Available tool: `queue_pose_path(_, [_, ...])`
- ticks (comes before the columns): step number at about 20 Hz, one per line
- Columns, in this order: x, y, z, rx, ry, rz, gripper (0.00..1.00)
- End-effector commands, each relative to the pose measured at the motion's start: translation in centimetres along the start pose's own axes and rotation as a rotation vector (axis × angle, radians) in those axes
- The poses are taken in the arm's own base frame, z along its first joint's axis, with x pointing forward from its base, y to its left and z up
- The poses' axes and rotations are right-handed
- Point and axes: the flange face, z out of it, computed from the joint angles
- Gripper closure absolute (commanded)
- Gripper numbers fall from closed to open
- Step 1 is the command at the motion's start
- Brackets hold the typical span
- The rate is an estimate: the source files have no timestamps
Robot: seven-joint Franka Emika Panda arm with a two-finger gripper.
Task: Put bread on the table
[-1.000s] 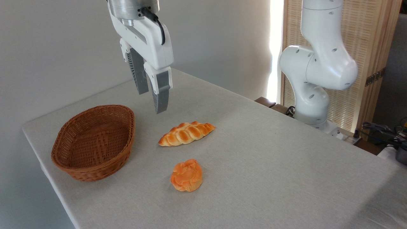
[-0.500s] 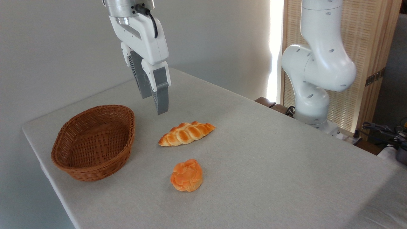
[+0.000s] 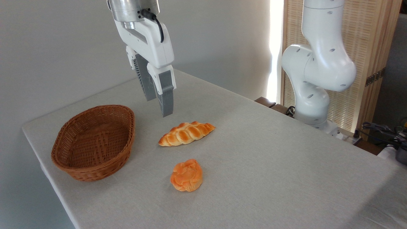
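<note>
The bread (image 3: pixel 186 133) is a braided golden-yellow loaf with browned ridges. It lies flat on the table (image 3: pixel 270 152), near the middle, with nothing touching it. My gripper (image 3: pixel 158 106) hangs in the air above and to the left of the loaf, between it and the basket. Its grey fingers (image 3: pixel 167 101) point down, stand apart and hold nothing.
An empty brown wicker basket (image 3: pixel 93 141) stands at the left of the table. A round orange bun (image 3: pixel 187 175) lies in front of the bread. The arm's white base (image 3: pixel 313 86) rises at the back right edge, with cables (image 3: pixel 381 130) beyond it.
The gripper has shifted a little to the right and down, closer to the bread. Bread, bun and basket have not moved.
</note>
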Motion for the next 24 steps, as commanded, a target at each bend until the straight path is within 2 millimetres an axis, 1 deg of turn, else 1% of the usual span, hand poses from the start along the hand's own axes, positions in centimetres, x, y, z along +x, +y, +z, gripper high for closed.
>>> queue_pose_path(1, [-0.7,-0.5,-0.2,0.036,0.015,-0.024,0.00])
queue_pose_path(4, [-0.7,-0.4,-0.2,0.033,0.021,-0.047,0.00])
queue_pose_path(7, [-0.6,-0.7,-0.3,0.044,0.034,-0.119,0.00])
queue_pose_path(10, [-0.6,-0.8,-0.1,0.043,0.029,-0.136,0.00])
queue_pose_path(15, [-0.7,-1.0,0.2,0.046,0.003,-0.139,0.00])
queue_pose_path(21, [-0.5,-0.6,0.6,0.034,-0.018,-0.136,0.00])
queue_pose_path(24, [-0.6,-0.8,0.8,0.066,-0.056,-0.127,0.00])
